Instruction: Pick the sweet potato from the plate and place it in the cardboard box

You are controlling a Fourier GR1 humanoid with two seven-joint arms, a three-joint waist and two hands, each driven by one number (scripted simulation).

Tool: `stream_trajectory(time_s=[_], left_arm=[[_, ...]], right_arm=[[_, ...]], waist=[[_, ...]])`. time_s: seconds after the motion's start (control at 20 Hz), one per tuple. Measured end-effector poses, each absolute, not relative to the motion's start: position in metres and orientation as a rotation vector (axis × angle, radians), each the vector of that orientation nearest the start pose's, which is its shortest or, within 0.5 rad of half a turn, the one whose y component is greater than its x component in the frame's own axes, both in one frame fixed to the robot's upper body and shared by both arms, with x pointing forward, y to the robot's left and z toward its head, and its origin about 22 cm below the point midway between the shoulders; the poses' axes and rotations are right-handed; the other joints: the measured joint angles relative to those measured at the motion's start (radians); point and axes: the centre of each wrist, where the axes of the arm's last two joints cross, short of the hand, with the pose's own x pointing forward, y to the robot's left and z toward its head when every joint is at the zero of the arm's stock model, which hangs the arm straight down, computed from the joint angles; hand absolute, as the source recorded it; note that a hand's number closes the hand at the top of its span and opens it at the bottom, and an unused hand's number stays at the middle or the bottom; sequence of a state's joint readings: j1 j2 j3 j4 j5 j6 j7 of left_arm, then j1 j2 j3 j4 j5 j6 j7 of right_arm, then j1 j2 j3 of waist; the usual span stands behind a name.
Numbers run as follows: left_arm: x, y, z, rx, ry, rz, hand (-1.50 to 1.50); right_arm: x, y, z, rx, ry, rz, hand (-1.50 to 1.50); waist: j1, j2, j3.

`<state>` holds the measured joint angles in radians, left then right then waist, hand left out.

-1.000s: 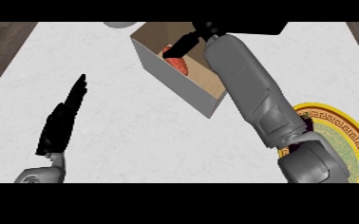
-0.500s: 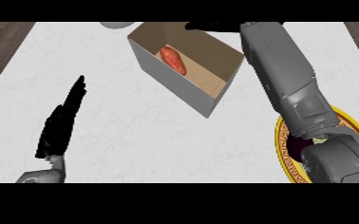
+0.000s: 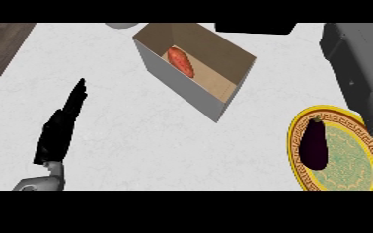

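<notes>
Head view: the orange-red sweet potato (image 3: 182,62) lies inside the open brown cardboard box (image 3: 218,81) at twelve o'clock on the white counter (image 3: 131,123), so the placing looks done. A dark purple aubergine (image 3: 315,143) sits on the yellow-rimmed patterned plate (image 3: 297,150) at four o'clock. The black left hand (image 3: 61,128) rests at eight o'clock, fingers straight, holding nothing. The right hand is out of sight; only its grey forearm (image 3: 353,64) shows. No writing is readable.

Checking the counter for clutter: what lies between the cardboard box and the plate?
In the head view, only bare white counter lies between the cardboard box and the plate; nothing else sits there.
</notes>
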<state>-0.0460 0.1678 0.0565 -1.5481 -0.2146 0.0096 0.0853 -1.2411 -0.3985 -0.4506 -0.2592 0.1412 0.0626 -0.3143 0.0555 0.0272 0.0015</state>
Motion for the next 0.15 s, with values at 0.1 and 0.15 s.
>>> stream_trajectory(time_s=[0.1,0.15], left_arm=[[0.251,0.275,0.016,0.344,-1.489,-0.235,0.00],[0.252,0.274,0.016,0.343,-1.489,-0.238,0.00]], right_arm=[[0.469,-0.303,0.177,-0.135,-1.820,0.093,-1.50],[0.466,-0.315,0.178,-0.131,-1.826,0.096,-1.50]], waist=[[0.004,0.001,0.000],[0.006,0.002,0.001]])
